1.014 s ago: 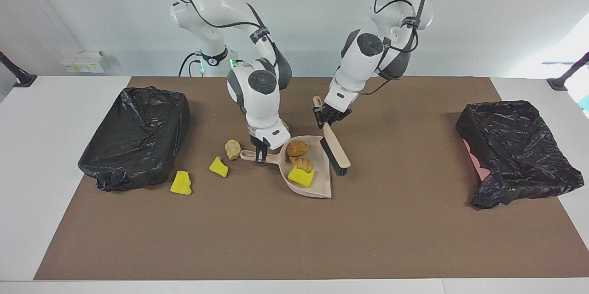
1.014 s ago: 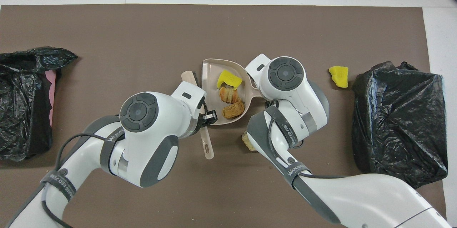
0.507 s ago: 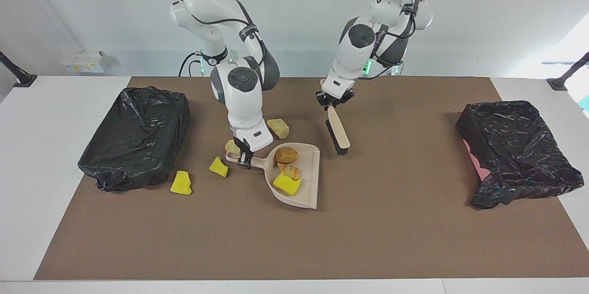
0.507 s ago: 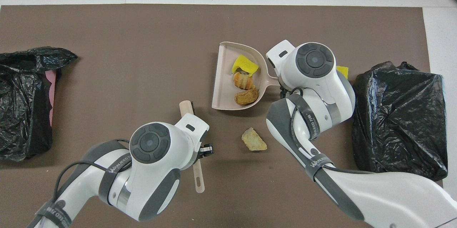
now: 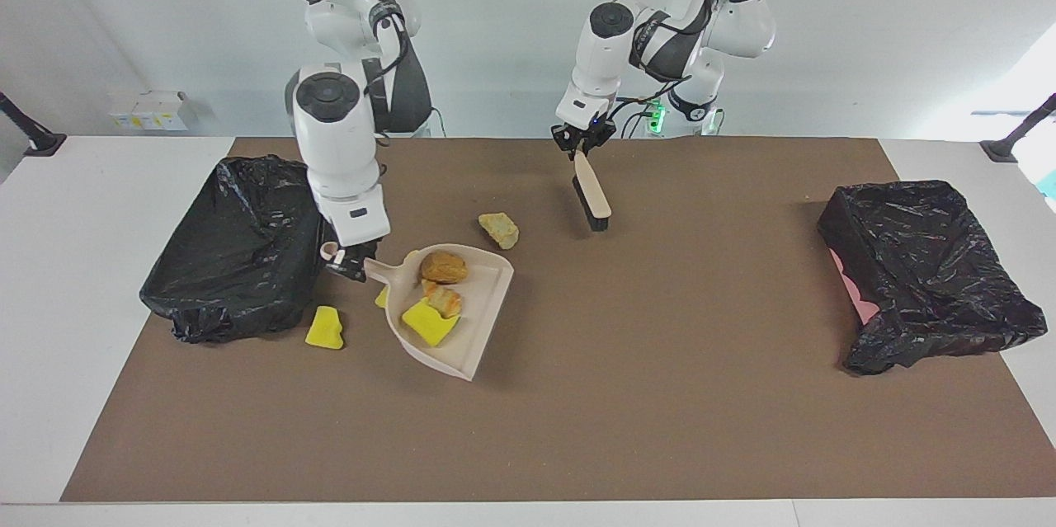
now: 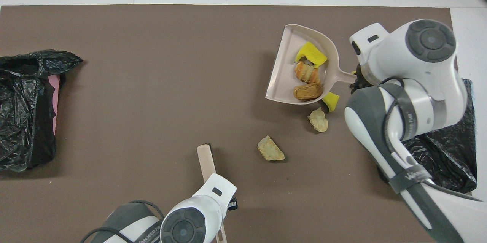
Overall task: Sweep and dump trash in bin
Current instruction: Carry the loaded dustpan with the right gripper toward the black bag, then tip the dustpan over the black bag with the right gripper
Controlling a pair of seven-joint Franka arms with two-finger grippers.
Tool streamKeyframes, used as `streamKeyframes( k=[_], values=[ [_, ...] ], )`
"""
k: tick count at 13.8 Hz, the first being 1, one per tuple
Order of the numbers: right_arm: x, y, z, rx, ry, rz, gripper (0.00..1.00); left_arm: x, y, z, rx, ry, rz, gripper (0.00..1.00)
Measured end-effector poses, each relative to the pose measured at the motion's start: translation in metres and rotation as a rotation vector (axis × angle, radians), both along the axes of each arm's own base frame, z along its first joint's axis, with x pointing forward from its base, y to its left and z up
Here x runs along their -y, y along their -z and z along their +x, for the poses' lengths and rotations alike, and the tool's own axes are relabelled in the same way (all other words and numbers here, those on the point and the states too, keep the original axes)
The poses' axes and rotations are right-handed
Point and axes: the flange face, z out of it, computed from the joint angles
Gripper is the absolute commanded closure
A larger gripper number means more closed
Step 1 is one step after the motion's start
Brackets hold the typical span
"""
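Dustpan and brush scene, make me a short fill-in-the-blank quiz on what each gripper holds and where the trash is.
1. The right gripper holds the dustpan by its ____.
2. The dustpan carries ____ lumps of trash.
3. The left gripper holds the ____.
4. The raised dustpan is beside the black bin at the ____ arm's end of the table.

Missing words: handle; three; brush; right

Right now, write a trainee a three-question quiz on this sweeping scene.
1. How many trash lumps lie in the beige plastic dustpan?
2. True or false: the left gripper holds the beige-handled, black-bristled brush.
3. Which black-lined bin is the dustpan beside: A, the bin at the right arm's end, or B, the bin at the left arm's end?

Key: 1. three; 2. true; 3. A, with the right gripper on the dustpan's handle.
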Motion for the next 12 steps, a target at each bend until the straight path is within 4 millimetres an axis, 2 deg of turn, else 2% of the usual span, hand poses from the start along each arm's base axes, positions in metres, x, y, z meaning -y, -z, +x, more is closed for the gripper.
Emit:
streamKeyframes(
  k=[3, 4, 5, 7, 9, 10, 12],
  values=[
    [0.059, -0.01, 0.002, 0.005, 0.006, -0.004, 1.0, -0.001, 0.024, -0.017, 0.013, 0.013, 0.0, 1.0],
    [0.073, -0.017, 0.0, 0.005, 0.004, -0.007, 1.0, -0.004, 0.03, -0.019, 0.013, 0.012, 0.004, 0.16],
    [0.085, -0.025, -0.006, -0.006, -0.004, -0.011, 1.0, -0.006, 0.034, -0.019, 0.013, 0.009, 0.004, 0.0],
    [0.111, -0.05, -0.024, -0.03, -0.02, -0.022, 1.0, -0.007, 0.033, -0.011, 0.019, -0.007, -0.006, 0.0],
    [0.136, -0.07, -0.046, -0.045, -0.031, -0.03, 1.0, -0.015, 0.023, 0.016, 0.032, -0.061, -0.027, 0.0],
    [0.151, -0.075, -0.057, -0.057, -0.04, -0.032, 1.0, -0.021, 0.016, 0.034, 0.038, -0.084, -0.037, 0.0],
    [0.177, -0.073, -0.074, -0.081, -0.057, -0.033, 1.0, -0.029, 0.003, 0.061, 0.055, -0.125, -0.059, 0.0]
  ],
)
